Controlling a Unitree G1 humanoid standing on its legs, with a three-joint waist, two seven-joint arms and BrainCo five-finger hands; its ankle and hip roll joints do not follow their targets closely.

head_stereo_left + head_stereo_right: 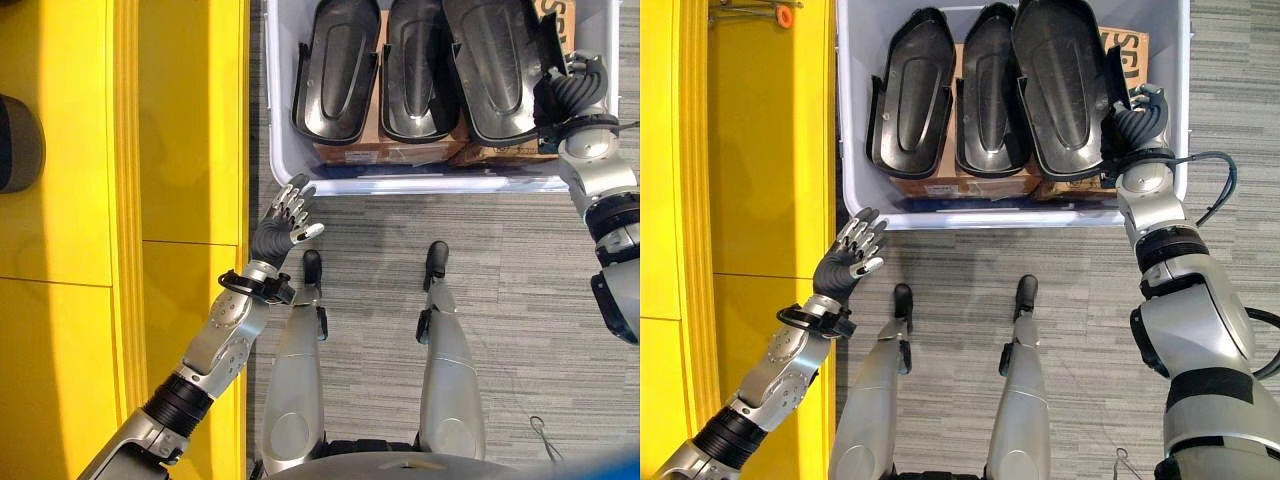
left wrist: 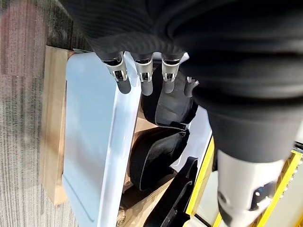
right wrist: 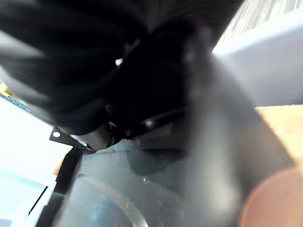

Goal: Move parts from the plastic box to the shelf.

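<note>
At nine o'clock stands the tall yellow metal shelf (image 1: 180, 150). Just beside it the left hand (image 1: 283, 222) hangs over the grey carpet with relaxed, spread fingers, holding nothing. At twelve o'clock the pale translucent plastic box (image 1: 865, 200) holds three black moulded plastic parts (image 1: 985, 95) leaning side by side on brown cardboard cartons (image 1: 970, 185). The right hand (image 1: 1137, 115) is inside the box, against the rightmost part's edge at three o'clock; I cannot tell its grasp.

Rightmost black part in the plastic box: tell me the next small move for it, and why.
Probably lift the rightmost black part with the right hand. The hand sits inside the plastic box at that part's right edge, but its grip is hidden. The left hand is open outside the box, by the yellow shelf.
</note>
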